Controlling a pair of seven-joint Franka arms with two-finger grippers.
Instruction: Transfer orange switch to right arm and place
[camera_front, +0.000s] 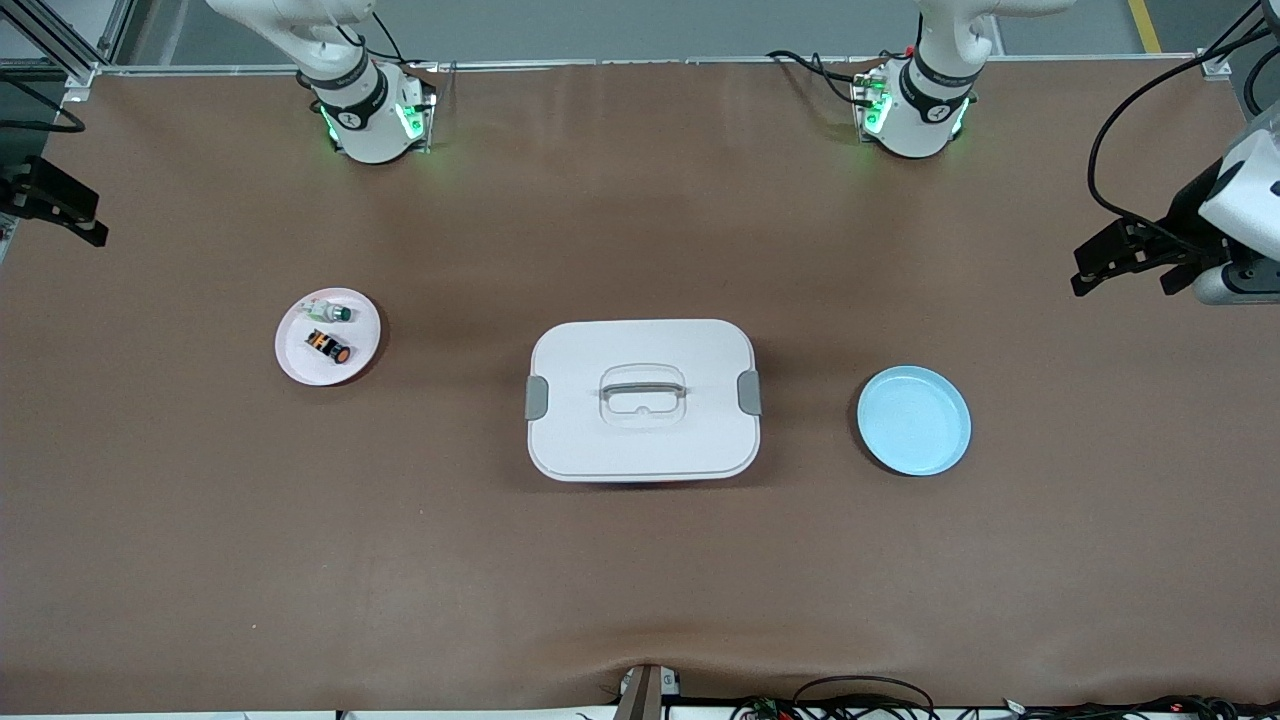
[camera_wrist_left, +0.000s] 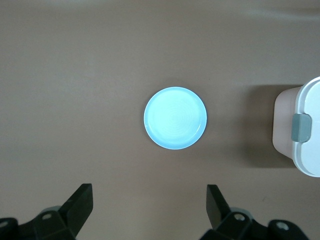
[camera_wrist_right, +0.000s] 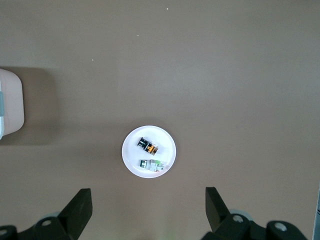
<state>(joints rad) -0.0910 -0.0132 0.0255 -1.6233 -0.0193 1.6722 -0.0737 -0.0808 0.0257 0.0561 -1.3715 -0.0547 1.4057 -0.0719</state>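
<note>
On the round white plate (camera_front: 300, 350) I see the tiny orange-capped black switch (camera_front: 328, 346); both my tools, left (camera_wrist_left: 148, 210) and right (camera_wrist_right: 148, 212), hang wide open, empty.

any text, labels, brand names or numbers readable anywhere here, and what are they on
No text can be read in any view.
Right arm's base: a small dark mark on its black band, too small to read.
Left arm's base: the same kind of mark, too small to read.
Orange switch and green-capped switch on the white plate: no legible markings.
White lidded box and blue plate: plain, no lettering.
</note>
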